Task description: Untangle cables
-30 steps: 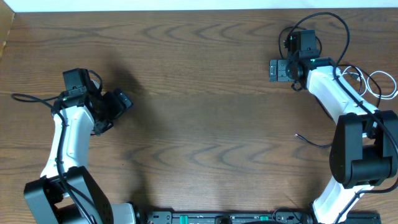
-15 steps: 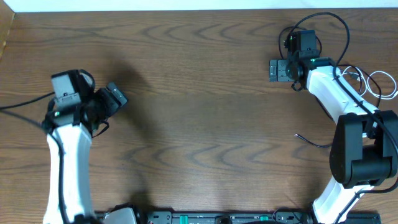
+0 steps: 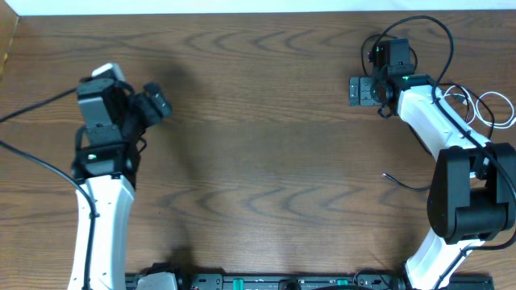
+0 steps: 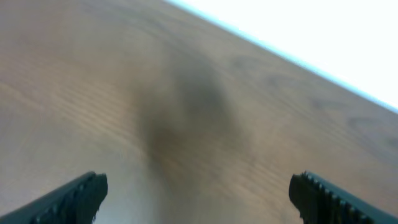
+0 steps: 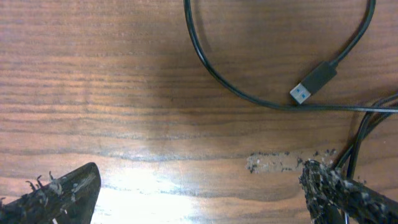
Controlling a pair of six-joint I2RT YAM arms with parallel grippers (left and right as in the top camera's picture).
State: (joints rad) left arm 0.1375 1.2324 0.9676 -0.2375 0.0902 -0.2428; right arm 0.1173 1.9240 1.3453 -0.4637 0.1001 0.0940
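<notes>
I am seeing the left gripper (image 4: pixel 196 190) gaping empty above the wooden table (image 4: pixel 93 93). The right gripper (image 5: pixel 199 186), fingers spread wide, is hovering near a black cable (image 5: pixel 208 65) and its USB plug (image 5: pixel 314 83), with a white cable (image 3: pixel 484 103) lying beside that arm.

The left wrist view is blurred: the table (image 4: pixel 186 93) is only soft brown grain. The lower edge cuts off the left gripper (image 4: pixel 199 198), and the same happens to the right gripper (image 5: pixel 199 186) in its own view. There the black cable (image 5: pixel 187 18) leaves at the top and right edges, and the cord of the plug (image 5: pixel 314 83) leaves at the top. I cannot tell if they are one cable. From overhead, the white cable (image 3: pixel 493 109) is partly under the right arm (image 3: pixel 435 121), and the right edge cuts it. A black end (image 3: pixel 403 184) goes under the same arm.
</notes>
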